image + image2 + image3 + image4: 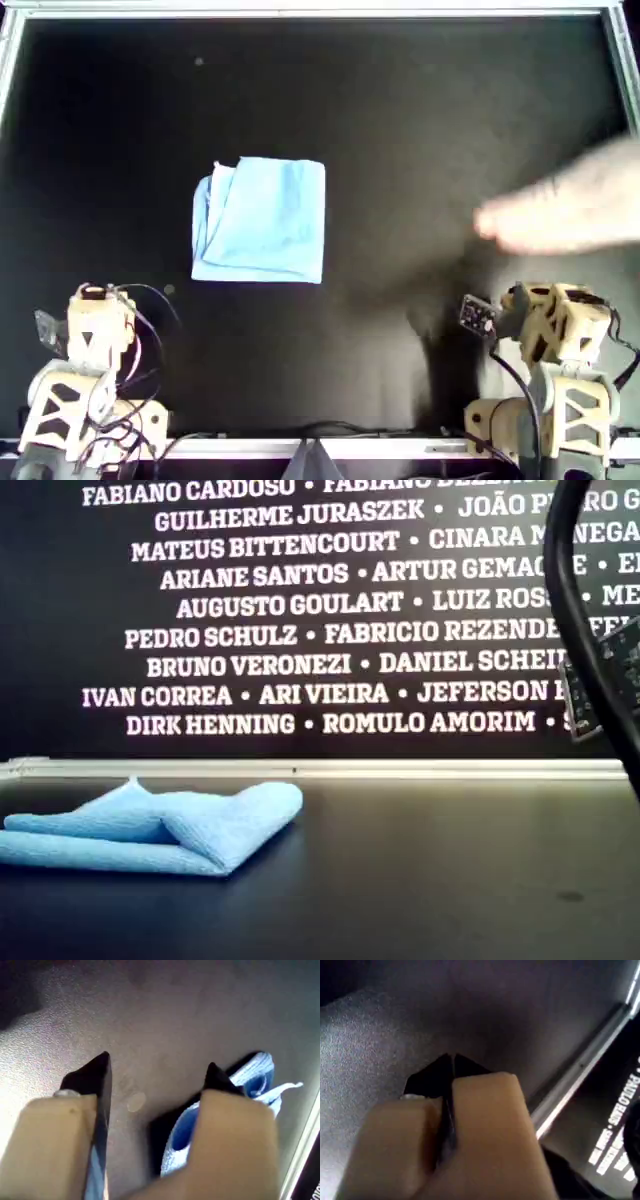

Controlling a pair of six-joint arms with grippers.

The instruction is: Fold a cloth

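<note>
Cloth point(262, 222) of light blue lies already folded into a thick, layered square on the black tabletop point(400, 100), a little toward nine o'clock of centre in the overhead view — the folding looks done, or nearly so, with one loose edge bunched along its nine o'clock side. Left gripper point(156, 1072) is parked with fingers apart around nothing; right gripper point(451, 1062) has its fingers pressed together, empty. A blurred human hand point(560, 210) reaches in from three o'clock. No containers are in view.
</note>
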